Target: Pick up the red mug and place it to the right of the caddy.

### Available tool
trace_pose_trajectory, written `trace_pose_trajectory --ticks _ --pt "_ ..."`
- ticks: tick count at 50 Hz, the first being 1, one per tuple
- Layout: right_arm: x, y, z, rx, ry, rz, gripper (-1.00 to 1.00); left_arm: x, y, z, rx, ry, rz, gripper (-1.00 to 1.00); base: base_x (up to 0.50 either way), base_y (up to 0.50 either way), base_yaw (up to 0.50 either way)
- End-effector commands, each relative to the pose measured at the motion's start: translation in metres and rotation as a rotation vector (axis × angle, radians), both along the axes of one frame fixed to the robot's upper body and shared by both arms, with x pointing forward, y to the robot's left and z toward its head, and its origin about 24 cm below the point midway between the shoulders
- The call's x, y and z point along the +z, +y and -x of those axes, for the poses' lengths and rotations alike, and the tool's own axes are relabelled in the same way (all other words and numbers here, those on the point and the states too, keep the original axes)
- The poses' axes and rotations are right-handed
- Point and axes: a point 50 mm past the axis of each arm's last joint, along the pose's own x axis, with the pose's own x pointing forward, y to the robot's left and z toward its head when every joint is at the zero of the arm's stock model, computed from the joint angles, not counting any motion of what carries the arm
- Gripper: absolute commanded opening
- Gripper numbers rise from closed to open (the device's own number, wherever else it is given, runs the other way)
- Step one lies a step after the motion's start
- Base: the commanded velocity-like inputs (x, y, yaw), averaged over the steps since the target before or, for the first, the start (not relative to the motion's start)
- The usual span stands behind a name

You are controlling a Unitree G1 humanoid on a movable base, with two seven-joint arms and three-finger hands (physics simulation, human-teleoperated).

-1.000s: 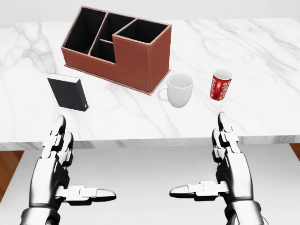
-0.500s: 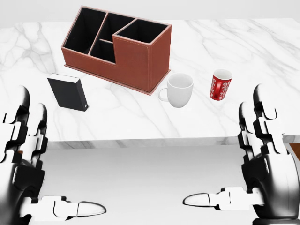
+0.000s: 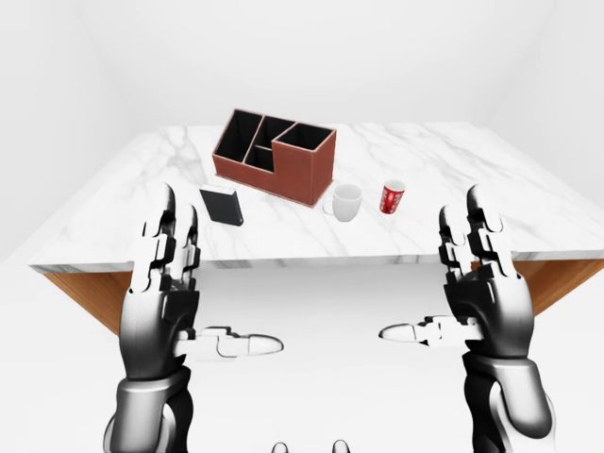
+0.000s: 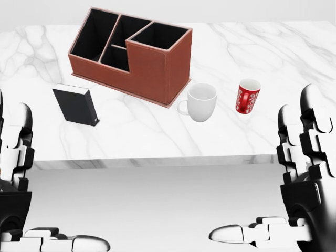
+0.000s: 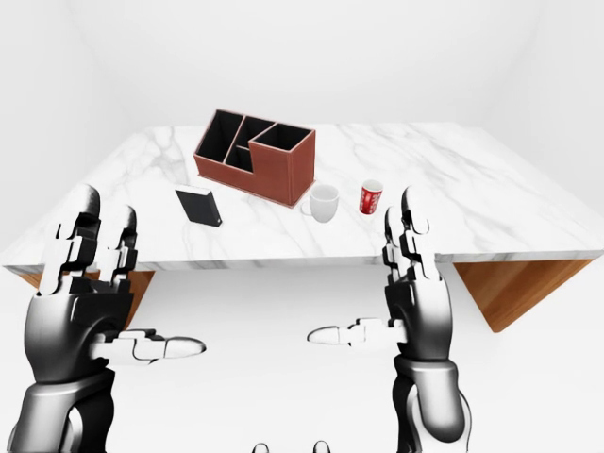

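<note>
Red mug [image 4: 247,95] stands upright right of the caddy [image 4: 132,52], white mug [image 4: 200,101] between them. Both hands, left [image 3: 165,288] and right [image 3: 479,288], spread wide, holding nothing.

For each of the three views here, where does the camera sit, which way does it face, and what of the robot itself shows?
Head view: on the head, tilted down at the marble table with the caddy, white mug, red mug and black box; large parts of both hands show.
Left-eye view: on the head, looking out wider over both arms; left hand and right hand are raised and open.
Right-eye view: the paired eye, nearly the same picture, things shifted left.
All three share the table and its things.
</note>
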Motion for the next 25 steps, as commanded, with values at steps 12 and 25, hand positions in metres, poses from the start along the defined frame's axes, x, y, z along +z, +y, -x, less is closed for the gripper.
trace_pose_trajectory --ticks 12,25 --pt "0.0006 0.0008 0.0026 0.041 -0.004 -0.015 1.00 0.0051 0.0013 0.0030 0.003 -0.026 0.004 1.00 0.50 0.00 0.00" --pt "0.0008 -0.0002 0.0029 0.039 -0.005 -0.020 1.00 0.0064 0.0012 0.0052 0.003 -0.031 0.002 1.00 0.50 0.00 0.00"
